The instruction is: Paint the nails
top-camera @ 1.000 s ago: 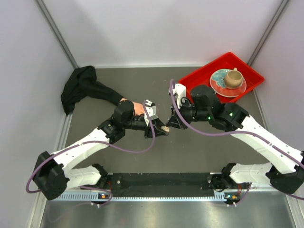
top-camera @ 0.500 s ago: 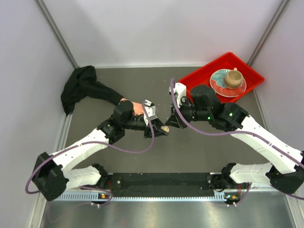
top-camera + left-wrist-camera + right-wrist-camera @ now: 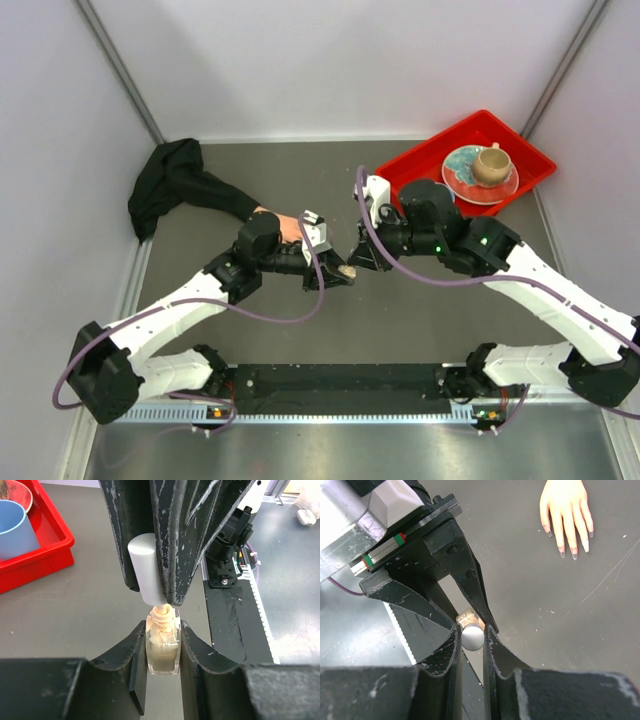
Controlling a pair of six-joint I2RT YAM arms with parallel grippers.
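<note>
Nails (image 3: 562, 553) long, clear, on mannequin hand (image 3: 565, 502).

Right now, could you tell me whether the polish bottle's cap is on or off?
Off: the cap sits above the bottle's bare threaded neck.

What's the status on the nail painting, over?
Left gripper shut on small glass bottle of tan polish. Right gripper shut on its white cylindrical cap, neck threads showing. Nails of pink-beige mannequin hand clear of both.
</note>
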